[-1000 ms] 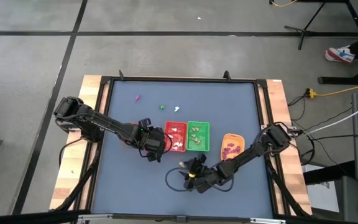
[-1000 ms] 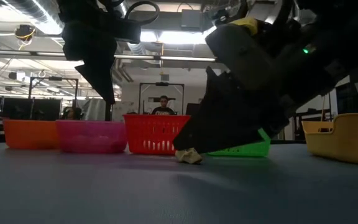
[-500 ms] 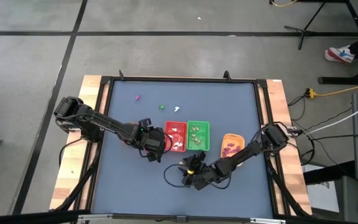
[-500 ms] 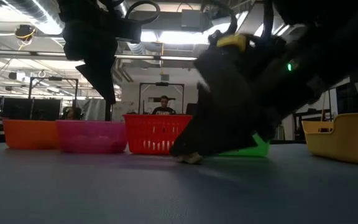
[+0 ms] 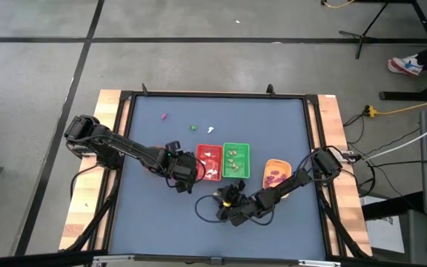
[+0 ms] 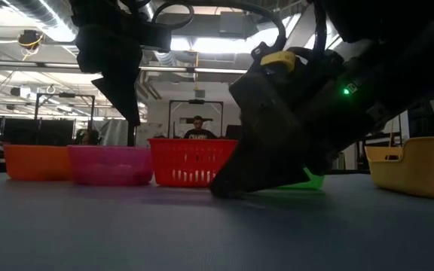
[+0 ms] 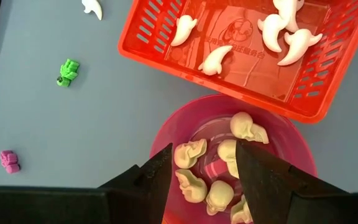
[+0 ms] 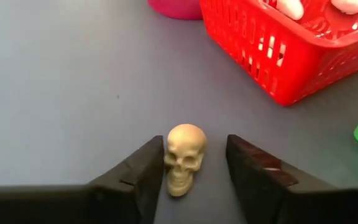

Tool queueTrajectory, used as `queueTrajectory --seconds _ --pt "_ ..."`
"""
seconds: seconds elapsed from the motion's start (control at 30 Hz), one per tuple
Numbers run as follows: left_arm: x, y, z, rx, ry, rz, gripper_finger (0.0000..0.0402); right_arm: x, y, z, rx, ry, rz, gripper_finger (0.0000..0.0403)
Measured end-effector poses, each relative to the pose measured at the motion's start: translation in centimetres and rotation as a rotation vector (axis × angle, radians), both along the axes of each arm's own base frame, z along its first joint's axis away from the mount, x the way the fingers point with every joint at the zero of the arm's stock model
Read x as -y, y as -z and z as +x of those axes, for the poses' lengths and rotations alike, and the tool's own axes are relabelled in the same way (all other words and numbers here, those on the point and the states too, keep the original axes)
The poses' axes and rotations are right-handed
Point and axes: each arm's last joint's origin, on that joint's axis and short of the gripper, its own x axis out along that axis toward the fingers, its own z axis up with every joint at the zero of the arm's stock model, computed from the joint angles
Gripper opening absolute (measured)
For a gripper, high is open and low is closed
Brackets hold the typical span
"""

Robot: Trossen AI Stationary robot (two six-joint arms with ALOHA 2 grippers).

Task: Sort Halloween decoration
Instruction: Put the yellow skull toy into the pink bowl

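— What is left loose on the blue table?
— A magenta-pink trinket [image 5: 164, 116], a green one [image 5: 193, 127] and a white ghost [image 5: 211, 130] lie in a row, well apart from the trays. A cream-yellow skull [image 8: 184, 156] lies face up on the mat between the right gripper's fingers near the red basket.

— And the sorted ones?
— White ghosts [image 7: 282, 38] lie flat in the red basket [image 7: 159, 57]; cream skulls [image 7: 248, 127] are heaped in the pink bowl [image 7: 178, 127] just beside it. Small pieces also sit in the green tray [image 5: 244, 161] and the orange tray [image 5: 275, 163].
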Motion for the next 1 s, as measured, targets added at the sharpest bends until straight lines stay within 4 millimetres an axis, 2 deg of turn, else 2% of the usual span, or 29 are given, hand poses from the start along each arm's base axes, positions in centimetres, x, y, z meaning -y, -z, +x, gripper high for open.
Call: queueTrajectory --seconds 0.23,0.43,0.83,1.0 --pt "0.0 0.01 0.0 0.0 0.0 0.0 0.0159 0.06 0.06 -0.01 -0.001 0.004 -0.001 0.0111" --pt "0.0 0.0 0.0 0.0 -0.001 0.0 0.0159 0.05 0.05 0.0 0.0 0.002 0.003 0.0073" --pt "0.01 0.04 -0.06 -0.011 0.002 -0.013 0.0159 0.0 0.01 0.01 0.0 -0.004 0.009 0.0084" --pt "0.06 0.14 -0.39 -0.048 0.003 -0.038 0.0159 -0.52 -0.87 0.74 -0.003 -0.059 0.029 0.0073"
